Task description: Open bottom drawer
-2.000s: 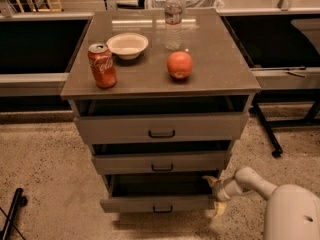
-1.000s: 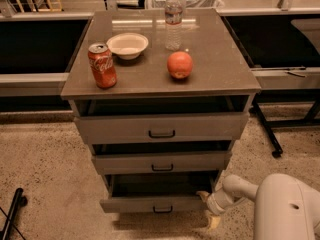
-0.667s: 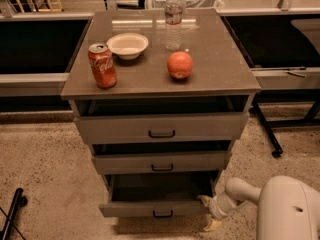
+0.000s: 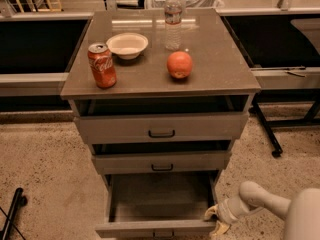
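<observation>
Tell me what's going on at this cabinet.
The robot arm reaches in from the lower right, its tool at the right front corner of the bottom drawer. That drawer stands pulled well out, its inside showing. A soda can, bowl, water bottle and orange sit on the cabinet top.

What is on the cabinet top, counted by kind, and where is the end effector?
Soda can: 1
Bowl: 1
Water bottle: 1
Orange fruit: 1
Total: 4
The end effector is at the open bottom drawer's right front corner.
</observation>
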### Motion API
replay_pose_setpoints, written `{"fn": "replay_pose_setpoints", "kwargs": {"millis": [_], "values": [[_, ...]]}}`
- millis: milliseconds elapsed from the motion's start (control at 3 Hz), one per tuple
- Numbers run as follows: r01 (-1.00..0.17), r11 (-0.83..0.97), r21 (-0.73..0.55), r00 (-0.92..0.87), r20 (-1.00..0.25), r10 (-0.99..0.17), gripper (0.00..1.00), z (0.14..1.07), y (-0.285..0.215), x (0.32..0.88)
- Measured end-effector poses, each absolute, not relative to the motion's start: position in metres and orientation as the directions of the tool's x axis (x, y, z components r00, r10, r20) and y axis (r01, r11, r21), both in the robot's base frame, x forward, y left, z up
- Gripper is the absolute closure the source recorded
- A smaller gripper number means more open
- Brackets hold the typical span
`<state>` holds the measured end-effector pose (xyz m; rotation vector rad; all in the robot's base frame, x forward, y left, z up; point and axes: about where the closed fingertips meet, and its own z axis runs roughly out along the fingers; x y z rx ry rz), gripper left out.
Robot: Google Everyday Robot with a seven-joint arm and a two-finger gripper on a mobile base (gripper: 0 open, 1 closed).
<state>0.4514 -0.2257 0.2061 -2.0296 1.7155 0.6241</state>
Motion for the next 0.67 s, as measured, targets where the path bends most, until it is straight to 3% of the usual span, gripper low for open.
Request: {"fn": "replay_pose_setpoints", "kwargs": {"millis": [667], "values": [[-0.981, -0.159, -0.114, 0.195, -0.599, -0.776, 0.00, 0.268, -0.221, 0.446]]}}
